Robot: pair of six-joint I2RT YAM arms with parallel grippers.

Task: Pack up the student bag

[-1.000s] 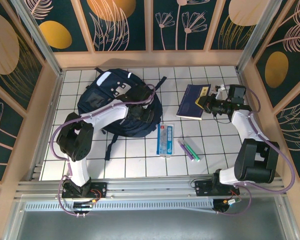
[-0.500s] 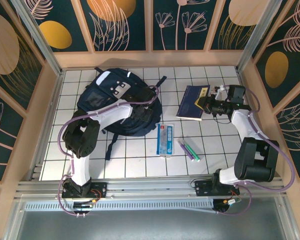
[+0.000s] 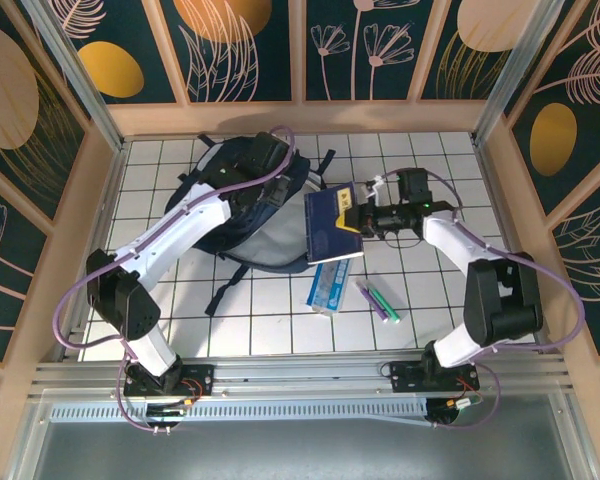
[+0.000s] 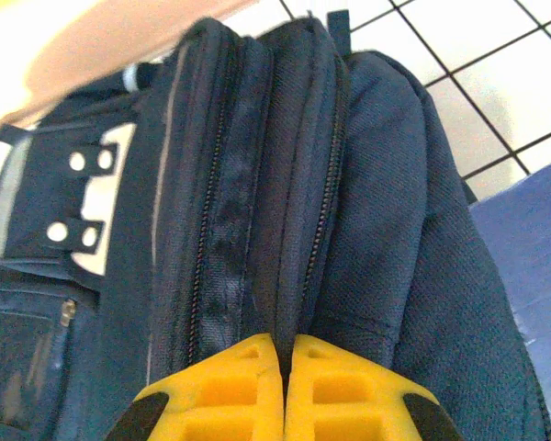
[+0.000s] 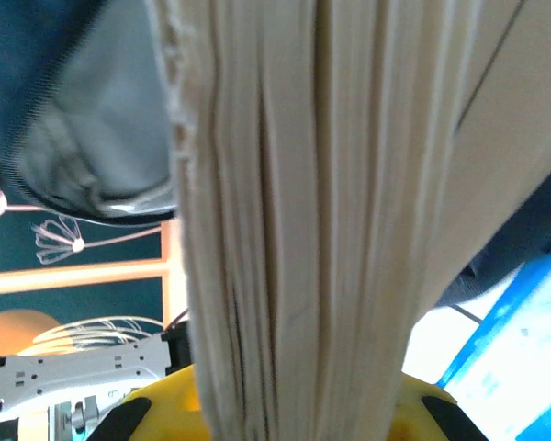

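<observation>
left gripper [image 4: 285,342]: yr fingers together, pinching student bag [image 3: 280,205] fabric btwn zips.
right gripper [image 3: 357,217]: clamped on blue book [image 3: 330,228], centre frame.
student bag: upper centre-left of top view, mouth open, blue book just beside it.

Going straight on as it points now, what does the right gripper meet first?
The right gripper, holding the book, points at the student bag; the book's edge would probably meet its open grey-lined mouth first, though depth is unclear.
</observation>
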